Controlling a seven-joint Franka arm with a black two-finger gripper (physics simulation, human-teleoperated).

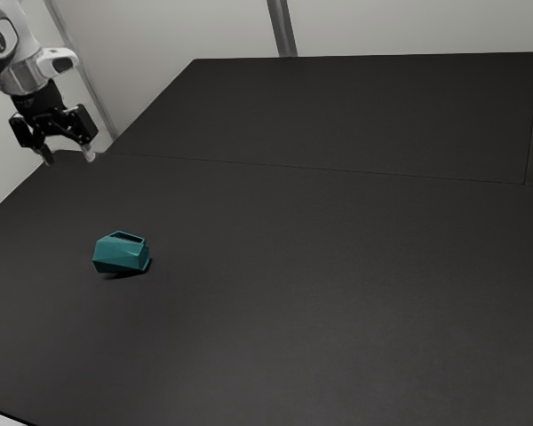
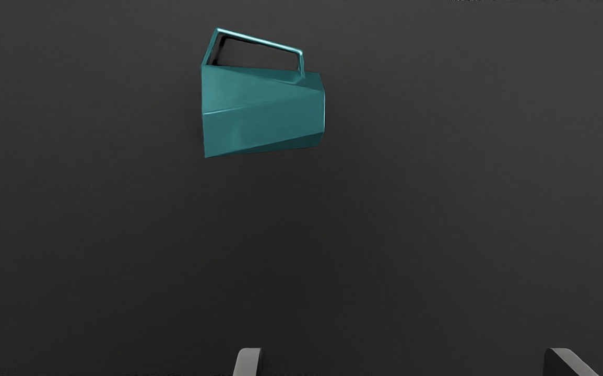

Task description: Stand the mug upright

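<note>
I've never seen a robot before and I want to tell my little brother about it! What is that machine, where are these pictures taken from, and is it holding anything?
The machine is a robot arm. At its end is a gripper, a black hand with two fingers that can pinch things.

The exterior view comes from a camera standing beside the arm. The wrist view comes from a camera riding on the arm's hand, so the tips of its own fingers peek in at the edge.

On the dark table lies a blue-green mug, tipped on its side. The gripper is open and holds nothing. Its job is to stand the mug up.
</note>
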